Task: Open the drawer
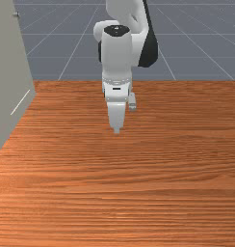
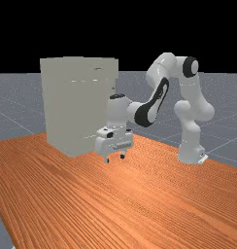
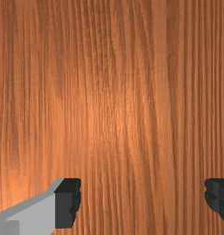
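Observation:
A tall grey-beige cabinet (image 2: 74, 107) stands at the far view's left; part of its side (image 1: 11, 72) rises along the front view's left edge. Near its top in the far view is a drawer front (image 2: 98, 69) with a small handle. My gripper (image 1: 117, 131) points down over the table in the front view, apart from the cabinet. In the far view the gripper (image 2: 114, 159) hangs in front of the cabinet, below the drawer's height. The wrist view has the gripper (image 3: 142, 199) open, its fingers wide apart with only wood beneath.
The wooden table (image 1: 138, 193) spreads below and around my hand. The cabinet's side wall bounds the space at the front view's left. In the far view, the arm's base (image 2: 190, 153) stands on the table at the right.

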Available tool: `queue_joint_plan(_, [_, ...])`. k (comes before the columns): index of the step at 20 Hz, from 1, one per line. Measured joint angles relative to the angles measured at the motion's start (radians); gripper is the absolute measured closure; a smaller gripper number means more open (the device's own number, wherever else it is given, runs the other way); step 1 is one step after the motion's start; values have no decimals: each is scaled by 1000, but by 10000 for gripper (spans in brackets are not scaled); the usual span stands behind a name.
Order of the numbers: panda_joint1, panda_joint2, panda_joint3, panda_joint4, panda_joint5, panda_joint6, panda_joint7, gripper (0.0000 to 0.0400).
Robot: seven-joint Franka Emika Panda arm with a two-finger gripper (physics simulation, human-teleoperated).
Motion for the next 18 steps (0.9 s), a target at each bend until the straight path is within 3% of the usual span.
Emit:
queue_joint_plan(1, [4, -1, -10, -5, -17, -12, 8, 151])
queue_joint_plan(2, [4, -1, -22, -10, -26, -27, 30, 92])
queue_joint_plan(4, [2, -3, -35, -13, -33, -42, 51, 34])
queue_joint_plan(5, [18, -93, -57, -60, -70, -190, 246, 176])
queue_joint_plan(6, [29, -204, -75, -47, -89, -321, 433, 263])
queue_joint_plan(8, [41, -326, -91, -6, -120, -460, 821, 349])
queue_joint_plan(12, [56, -324, -103, 64, -135, -620, 1496, 393])
queue_joint_plan(18, [61, -319, -106, 105, -132, -697, 1644, 400])
